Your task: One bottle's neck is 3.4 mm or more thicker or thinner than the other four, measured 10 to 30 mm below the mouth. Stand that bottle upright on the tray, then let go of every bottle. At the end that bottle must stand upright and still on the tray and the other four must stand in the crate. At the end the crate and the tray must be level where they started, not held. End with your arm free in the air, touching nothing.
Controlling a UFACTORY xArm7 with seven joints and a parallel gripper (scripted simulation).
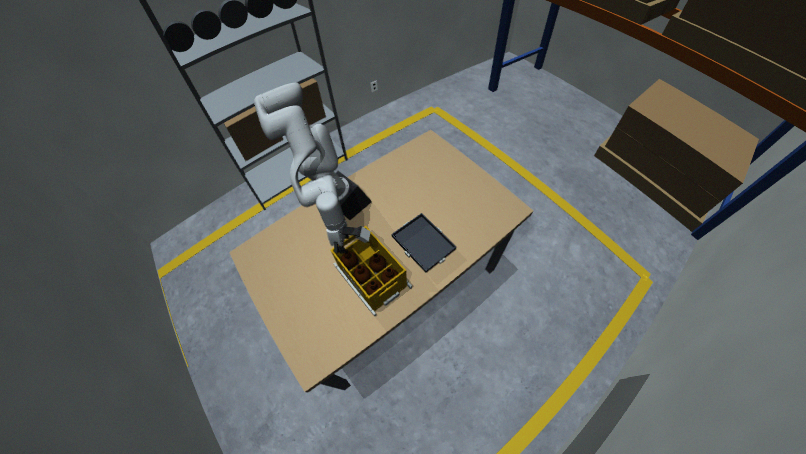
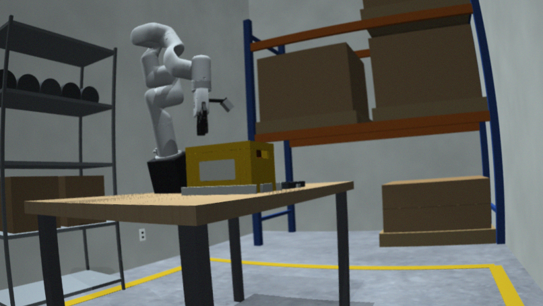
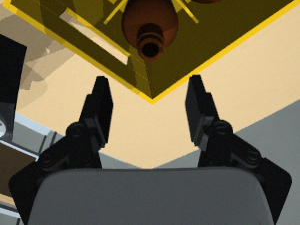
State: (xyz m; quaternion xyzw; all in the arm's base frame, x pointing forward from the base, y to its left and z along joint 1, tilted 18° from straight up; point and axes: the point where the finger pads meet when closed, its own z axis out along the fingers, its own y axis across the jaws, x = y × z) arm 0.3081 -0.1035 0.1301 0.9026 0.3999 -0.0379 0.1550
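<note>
The open black gripper (image 1: 340, 248) (image 2: 202, 134) (image 3: 148, 89) of a white robot arm (image 1: 329, 209) (image 2: 201, 72) hangs above a corner of a yellow crate (image 1: 388, 296) (image 2: 218, 151) (image 3: 215, 64), its fingers apart with nothing between them. Inside the crate, five brown bottles stand in separate compartments, one of them (image 1: 349, 259) (image 3: 150, 29) nearest the gripper. Just beside the crate, a dark tray (image 1: 423, 242) (image 2: 292, 185) lies flat on the wooden table (image 1: 282, 293) (image 2: 114, 203), holding no bottle. Beyond the table, brown boxes (image 1: 685, 152) (image 2: 436, 205) sit stacked by blue posts.

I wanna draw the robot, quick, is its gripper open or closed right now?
Gripper: open, holding nothing.
</note>
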